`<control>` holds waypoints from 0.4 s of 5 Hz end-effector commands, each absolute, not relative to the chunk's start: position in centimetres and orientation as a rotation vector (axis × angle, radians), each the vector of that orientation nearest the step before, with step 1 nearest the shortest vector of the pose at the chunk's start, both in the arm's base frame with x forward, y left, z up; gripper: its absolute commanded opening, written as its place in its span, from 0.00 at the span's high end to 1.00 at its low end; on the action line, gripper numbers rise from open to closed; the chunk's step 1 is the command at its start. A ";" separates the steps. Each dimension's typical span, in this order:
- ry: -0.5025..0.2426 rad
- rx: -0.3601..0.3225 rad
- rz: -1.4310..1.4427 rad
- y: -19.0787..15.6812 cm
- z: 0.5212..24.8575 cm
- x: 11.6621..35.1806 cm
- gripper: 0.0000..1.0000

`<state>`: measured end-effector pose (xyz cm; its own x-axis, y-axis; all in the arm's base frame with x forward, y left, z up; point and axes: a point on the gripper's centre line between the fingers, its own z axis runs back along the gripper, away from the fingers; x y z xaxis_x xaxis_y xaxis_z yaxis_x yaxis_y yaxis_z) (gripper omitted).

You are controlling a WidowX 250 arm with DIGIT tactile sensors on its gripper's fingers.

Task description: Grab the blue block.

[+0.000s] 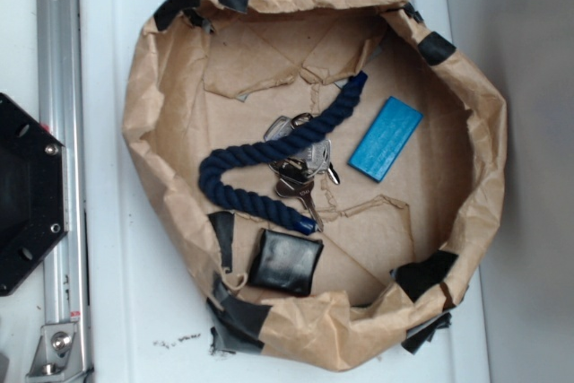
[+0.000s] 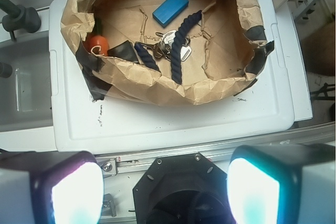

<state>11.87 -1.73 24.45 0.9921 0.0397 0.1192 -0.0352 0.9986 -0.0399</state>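
Fingers [image 2: 165,192] of mine hang spread and empty well short of the paper-lined basket [image 2: 210,90], while the blue block [image 2: 170,8] lies flat on its floor toward the far side, beyond the rope [image 2: 181,43] and keys [image 2: 170,43].

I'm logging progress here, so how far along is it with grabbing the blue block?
Nothing looks done yet. The blue block lies flat on the paper basket's floor, untouched, apart from the rope and keys. The hand is open and empty, well outside the basket. Left: reaching in, closing on the block, lifting.
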 end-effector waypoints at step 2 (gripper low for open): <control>-0.185 -0.047 0.147 -1.4 19.4 16.9 0.00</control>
